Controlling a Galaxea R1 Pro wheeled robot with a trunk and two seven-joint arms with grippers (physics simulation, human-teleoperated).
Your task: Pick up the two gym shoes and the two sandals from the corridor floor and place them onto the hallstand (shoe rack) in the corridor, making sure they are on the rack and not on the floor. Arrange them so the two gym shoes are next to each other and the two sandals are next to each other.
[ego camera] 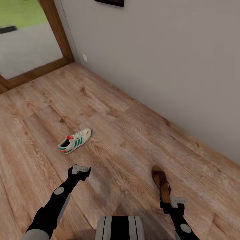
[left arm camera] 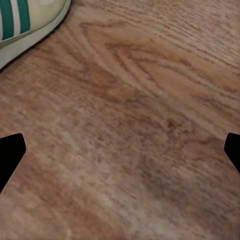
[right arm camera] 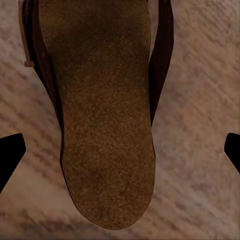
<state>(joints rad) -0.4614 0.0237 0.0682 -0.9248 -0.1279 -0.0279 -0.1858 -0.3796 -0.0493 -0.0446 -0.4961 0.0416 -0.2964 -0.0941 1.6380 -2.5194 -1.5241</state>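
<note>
One white gym shoe (ego camera: 75,140) with green stripes lies on the corridor floor (ego camera: 110,133) ahead of my left gripper (ego camera: 81,169). That gripper hovers open a short way behind the shoe; its wrist view catches the shoe's edge (left arm camera: 25,25) and bare planks. One dark brown sandal (ego camera: 161,184) lies on the floor at the right, heel end toward me. My right gripper (ego camera: 176,201) is right over the sandal's heel, open, and its wrist view looks down on the tan footbed (right arm camera: 102,120) between the spread fingertips (right arm camera: 10,152). The hallstand is out of view.
A grey wall (ego camera: 160,60) runs along the right side of the floor. A glass door with a wooden frame (ego camera: 58,36) stands at the far left. A small white wall socket (ego camera: 85,57) sits low near the corner.
</note>
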